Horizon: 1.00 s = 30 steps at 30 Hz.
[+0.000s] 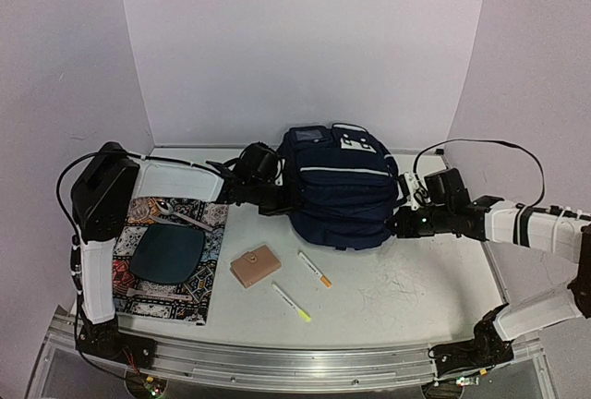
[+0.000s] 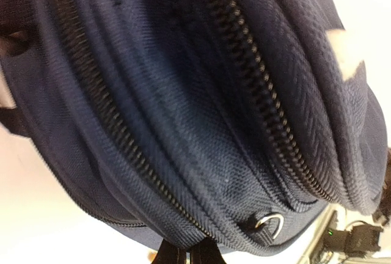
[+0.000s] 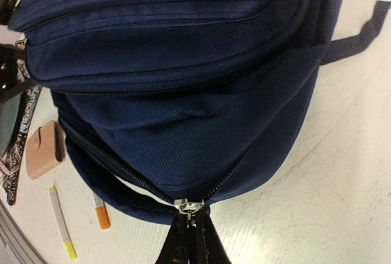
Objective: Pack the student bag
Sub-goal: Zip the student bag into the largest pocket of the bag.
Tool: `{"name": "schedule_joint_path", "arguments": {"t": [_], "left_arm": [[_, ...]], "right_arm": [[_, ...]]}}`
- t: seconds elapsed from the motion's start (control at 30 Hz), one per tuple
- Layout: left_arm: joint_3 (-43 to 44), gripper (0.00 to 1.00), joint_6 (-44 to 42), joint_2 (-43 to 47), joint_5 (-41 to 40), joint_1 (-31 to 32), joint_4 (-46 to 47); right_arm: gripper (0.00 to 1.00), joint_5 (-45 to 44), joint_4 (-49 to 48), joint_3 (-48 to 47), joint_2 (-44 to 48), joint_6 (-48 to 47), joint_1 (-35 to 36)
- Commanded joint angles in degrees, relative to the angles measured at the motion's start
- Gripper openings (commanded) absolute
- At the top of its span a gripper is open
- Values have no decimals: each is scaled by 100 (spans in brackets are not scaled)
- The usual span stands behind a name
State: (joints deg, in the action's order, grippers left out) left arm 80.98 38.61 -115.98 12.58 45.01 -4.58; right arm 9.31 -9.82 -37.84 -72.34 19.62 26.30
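Note:
The navy student bag (image 1: 337, 187) lies at the table's middle back, zips facing the front. My left gripper (image 1: 280, 199) is at its left side; in the left wrist view the fingers (image 2: 188, 252) are shut on a fold of the bag's fabric (image 2: 183, 123) by a zip seam, near a metal ring (image 2: 272, 222). My right gripper (image 1: 399, 222) is at the bag's right side. In the right wrist view it (image 3: 194, 216) is shut on the silver zip pull (image 3: 189, 205) at the bag's lower edge (image 3: 183, 93). A thin pale gap shows left of the slider.
A tan wallet (image 1: 255, 266), an orange-tipped pen (image 1: 315, 270) and a yellow-tipped pen (image 1: 292, 302) lie in front of the bag. A patterned placemat (image 1: 175, 302) at the left bears a dark oval plate (image 1: 168, 253) and a spoon (image 1: 180, 214). White walls surround the table.

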Motion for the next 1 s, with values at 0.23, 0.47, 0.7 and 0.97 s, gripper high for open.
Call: {"name": "schedule_joint_path", "arguments": {"t": [0.23, 0.47, 0.7, 0.97], "left_arm": [[2120, 14, -831, -1224, -1567, -889, -1605], [1838, 54, -23, -435, -979, -880, -1591], [579, 65, 822, 815, -808, -869, -1135], [-859, 69, 1778, 1449, -432, -588, -18]], "right_arm": [[0, 237, 205, -619, -327, 723, 585], [0, 375, -488, -1562, -1461, 1036, 1179], [0, 506, -798, -2537, -2445, 1099, 1516], [0, 401, -1046, -2586, -2767, 1210, 1548]]}}
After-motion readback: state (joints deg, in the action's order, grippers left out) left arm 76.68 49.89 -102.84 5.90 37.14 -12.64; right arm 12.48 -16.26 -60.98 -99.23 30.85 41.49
